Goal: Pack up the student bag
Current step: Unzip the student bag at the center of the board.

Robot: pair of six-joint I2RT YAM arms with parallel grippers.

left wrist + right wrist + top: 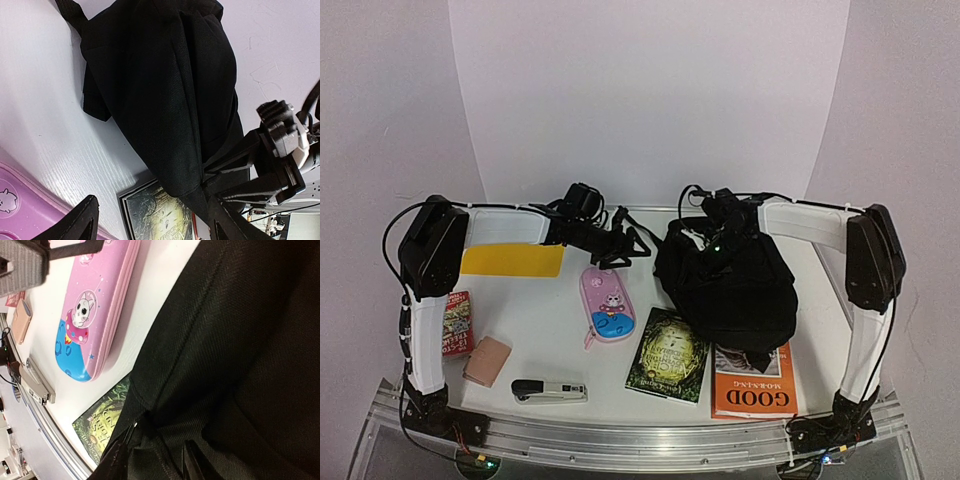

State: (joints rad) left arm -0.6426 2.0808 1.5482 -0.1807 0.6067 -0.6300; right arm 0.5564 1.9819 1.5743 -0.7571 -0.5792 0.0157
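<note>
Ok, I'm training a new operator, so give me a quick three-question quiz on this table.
1. True or false: the left gripper holds the pink pencil case.
2. Which lies between the pencil case and the orange book? A stapler, B green book, C yellow folder.
3. Which gripper is at the student bag?
Key: 1 false, its jaws stand open and empty; 2 B; 3 the right gripper.

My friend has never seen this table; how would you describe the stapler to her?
Start at the black backpack, right of centre on the table. Go left past the pink pencil case toward the near edge: the stapler lies there, the only black-and-silver thing, long and low, beside a tan pouch.
</note>
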